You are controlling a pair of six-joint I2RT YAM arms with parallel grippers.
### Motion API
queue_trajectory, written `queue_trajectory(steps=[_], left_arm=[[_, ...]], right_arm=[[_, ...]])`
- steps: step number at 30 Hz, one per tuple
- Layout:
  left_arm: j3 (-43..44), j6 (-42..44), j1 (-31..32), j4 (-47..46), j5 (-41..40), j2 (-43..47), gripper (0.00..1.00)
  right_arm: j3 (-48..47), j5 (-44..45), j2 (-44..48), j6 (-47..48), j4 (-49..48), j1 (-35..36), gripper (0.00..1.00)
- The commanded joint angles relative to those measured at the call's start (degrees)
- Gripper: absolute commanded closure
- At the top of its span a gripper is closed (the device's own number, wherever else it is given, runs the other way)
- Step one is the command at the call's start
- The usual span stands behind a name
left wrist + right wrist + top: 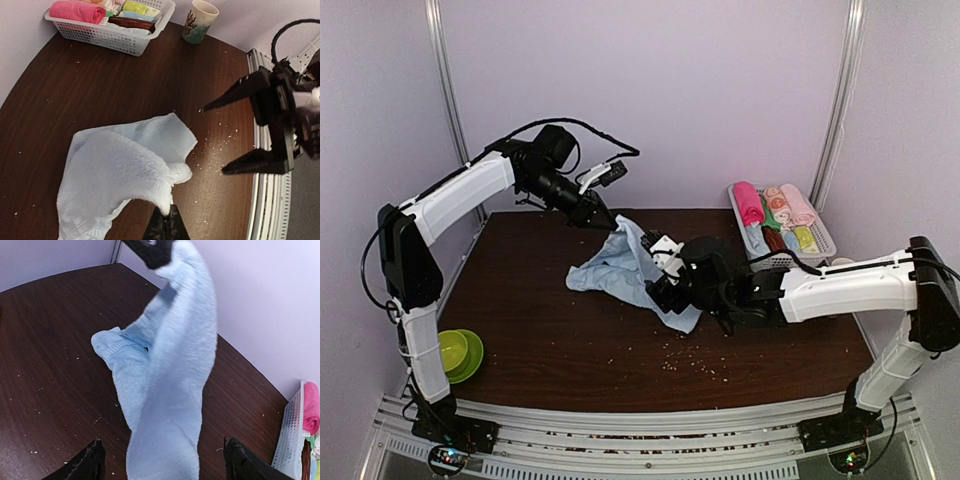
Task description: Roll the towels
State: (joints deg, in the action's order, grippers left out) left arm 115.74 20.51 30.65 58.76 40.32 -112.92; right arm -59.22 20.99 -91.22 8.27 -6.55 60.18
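Observation:
A pale blue towel (618,266) hangs crumpled over the dark wooden table, one corner lifted. My left gripper (604,219) is shut on that raised corner, seen pinched in the left wrist view (168,220). The towel (115,175) drapes down from it to the table. My right gripper (666,282) stands open around the towel's near end. In the right wrist view the towel (170,390) runs between its wide-apart fingers (90,462) without touching either. A magenta-pink towel (747,203) lies rolled in the basket at the back right.
A white basket (824,234) at the back right holds several small rolled cloths. A cup (200,20) stands beside it. A green bowl (458,352) sits at the table's left front edge. Crumbs are scattered over the table (540,330).

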Motion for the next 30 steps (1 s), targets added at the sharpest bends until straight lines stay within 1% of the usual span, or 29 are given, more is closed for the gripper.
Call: queue_trajectory(steps=[1, 6, 8, 10, 14, 17, 19, 21, 23, 27, 30], left_arm=[[2.3, -4.0, 0.0, 2.6, 8.2, -2.2, 1.00], [2.5, -5.2, -0.4, 2.2, 10.8, -2.2, 1.00], [3.3, -5.9, -0.8, 2.2, 11.9, -2.1, 1.00], [4.2, -6.4, -1.4, 2.1, 12.8, -1.7, 1.00], [5.3, -8.1, -2.4, 1.0, 14.1, -0.6, 1.00], [6.8, -8.7, -3.3, 1.0, 14.8, 0.2, 1.00], [7.9, -9.2, -3.8, 1.0, 15.1, 0.9, 1.00], [8.6, -9.5, -4.4, 1.0, 15.2, 1.8, 1.00], [9.1, -9.6, -5.2, 1.0, 15.1, 3.0, 1.00], [9.9, -9.7, -6.7, 0.9, 14.8, 5.4, 1.00], [9.9, -10.3, -8.4, -0.2, 14.0, 7.8, 1.00]], right_arm=[[-3.8, 2.6, -3.9, 1.3, -6.5, 2.6, 0.19], [-5.1, 4.8, -6.6, -1.7, -11.0, 3.4, 0.24], [-5.4, 7.2, -8.5, -2.0, -12.3, 3.9, 0.24], [-6.5, 11.1, -10.7, -2.3, -12.1, 4.3, 0.25], [-9.3, 13.2, -15.1, -4.3, -10.6, 4.5, 0.24], [-10.9, 17.6, -17.7, -5.7, -10.6, 4.3, 0.26], [-11.9, 22.4, -18.9, -6.4, -10.3, 4.2, 0.28], [-12.3, 27.1, -19.7, -7.6, -9.1, 3.7, 0.30], [-12.1, 29.8, -19.7, -9.5, -7.9, 2.9, 0.32], [-9.5, 31.0, -18.4, -12.9, -7.3, 0.9, 0.34], [-7.4, 32.3, -17.3, -13.0, -8.2, 0.3, 0.34]])
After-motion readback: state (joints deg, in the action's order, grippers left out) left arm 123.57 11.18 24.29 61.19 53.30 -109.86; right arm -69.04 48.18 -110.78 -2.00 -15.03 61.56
